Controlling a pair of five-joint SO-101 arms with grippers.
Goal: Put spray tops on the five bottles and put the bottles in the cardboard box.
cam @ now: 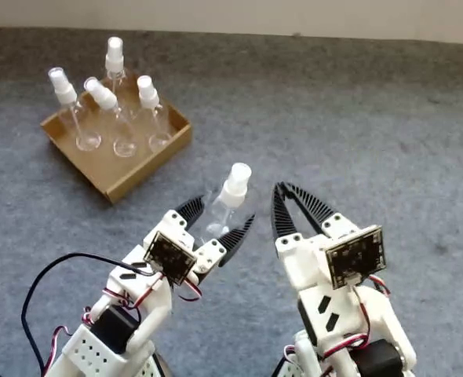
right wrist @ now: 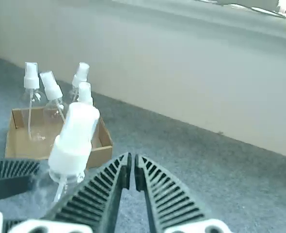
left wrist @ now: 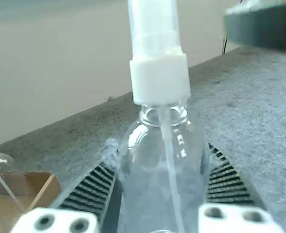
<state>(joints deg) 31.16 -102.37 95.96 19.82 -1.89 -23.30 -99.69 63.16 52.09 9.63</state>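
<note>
A clear bottle (cam: pixel 222 210) with a white spray top (cam: pixel 237 179) is held in the air above the grey carpet, and my left gripper (cam: pixel 224 214) is shut on its body. In the left wrist view the bottle (left wrist: pixel 160 165) sits between both ribbed black fingers (left wrist: pixel 92 187), with the spray top (left wrist: pixel 158 82) above them. My right gripper (cam: pixel 280 188) is just right of the bottle, shut and holding nothing. Its fingertips (right wrist: pixel 132 170) nearly touch, and the bottle (right wrist: pixel 75 141) is beside them. The cardboard box (cam: pixel 149 169) at the far left holds several bottles (cam: pixel 115 94) with spray tops.
Grey carpet covers the table, open to the right and behind the grippers. A pale wall (right wrist: pixel 191 73) runs along the far edge. The box (right wrist: pixel 17 141) stands beyond the held bottle. A black cable (cam: pixel 39 287) loops by the left arm's base.
</note>
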